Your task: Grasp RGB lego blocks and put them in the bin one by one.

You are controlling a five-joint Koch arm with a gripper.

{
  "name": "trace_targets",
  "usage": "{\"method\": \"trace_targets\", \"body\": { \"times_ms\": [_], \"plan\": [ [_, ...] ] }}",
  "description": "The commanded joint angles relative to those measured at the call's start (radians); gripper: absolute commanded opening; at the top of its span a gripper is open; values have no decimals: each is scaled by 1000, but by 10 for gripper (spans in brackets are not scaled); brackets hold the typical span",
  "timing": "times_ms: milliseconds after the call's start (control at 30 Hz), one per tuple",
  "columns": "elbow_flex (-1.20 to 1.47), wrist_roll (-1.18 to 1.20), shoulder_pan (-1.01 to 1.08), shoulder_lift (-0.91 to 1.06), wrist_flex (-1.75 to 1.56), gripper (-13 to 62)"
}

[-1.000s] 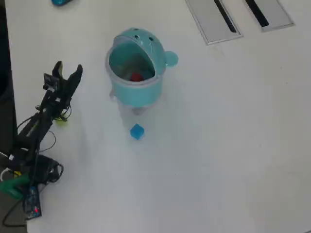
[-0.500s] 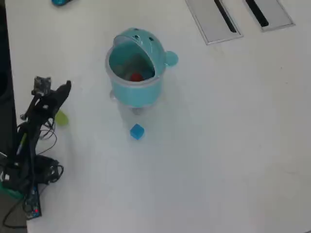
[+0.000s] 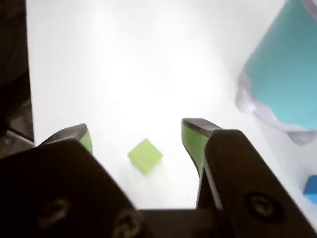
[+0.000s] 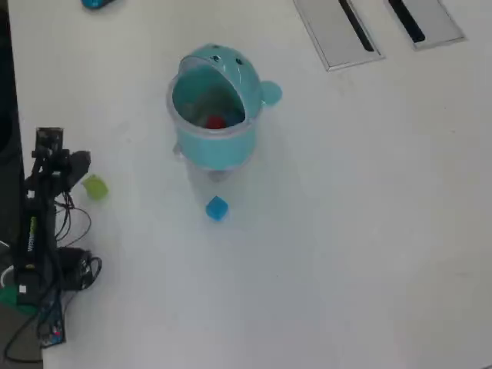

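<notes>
Three blocks show on your scene: the yellow-green block (image 3: 145,155) lies on the white tabletop (image 4: 369,231), the blue block (image 4: 217,208) sits in the open just below the bin (image 4: 215,108) in the overhead view, and the red block (image 4: 216,121) rests inside the bin under its raised domed lid. Your end effector (image 3: 136,136) is spread wide in the wrist view, its two green-padded tips standing well apart with the yellow-green block on the tabletop between them, a little nearer the right tip than the left and touching neither. That block is turned so one corner points toward the camera. From overhead, you see the arm along the left edge of the tabletop, with the end effector (image 4: 65,157) just above and left of the yellow-green block (image 4: 94,187); the block lies just beside the dark wrist, clear of it. The bin stands well apart to the right of the end effector, its opening facing down the picture and its round side knob on the right. In the wrist view the bin's teal wall fills the upper right corner, and a sliver of the blue block (image 3: 311,188) shows at the right edge. Two flat grey panels (image 4: 338,31) lie at the top of the overhead view, far from everything else.
</notes>
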Motion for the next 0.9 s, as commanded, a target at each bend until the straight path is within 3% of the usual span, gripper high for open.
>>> {"method": "trace_targets", "body": {
  "times_ms": [0,433,867],
  "plan": [
    [-83,-80,-14,57,14,330],
    [14,-408,-18,-98,-75,330],
    [137,-583,-109,-272,-196,323]
  ]
}}
